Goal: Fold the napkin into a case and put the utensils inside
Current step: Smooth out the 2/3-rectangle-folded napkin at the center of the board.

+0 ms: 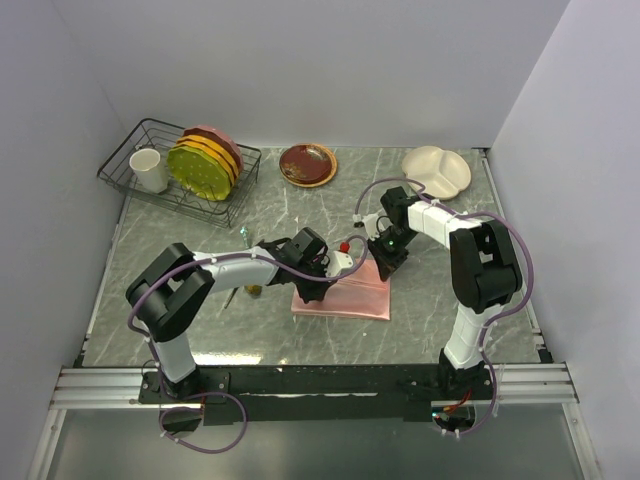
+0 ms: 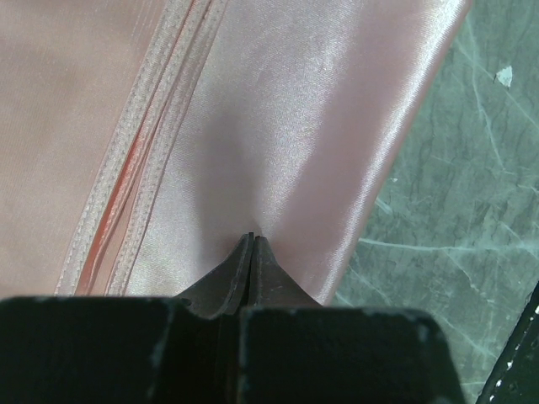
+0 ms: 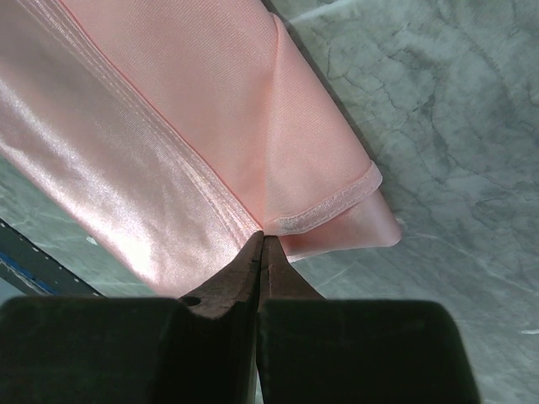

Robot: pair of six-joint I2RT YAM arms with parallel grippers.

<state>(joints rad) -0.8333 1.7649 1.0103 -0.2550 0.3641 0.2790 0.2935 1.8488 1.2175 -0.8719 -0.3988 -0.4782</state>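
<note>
Both jaws clamp the napkin (image 1: 350, 296), left on a fold, right on a hemmed corner; its long axis runs between them.

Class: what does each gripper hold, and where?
Both pinch the napkin: left gripper a pucker of its top layer, right gripper the hemmed edge near a corner.

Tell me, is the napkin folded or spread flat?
Folded. The napkin lies as a compact rectangle; both wrist views show hemmed layers stacked on one another.
</note>
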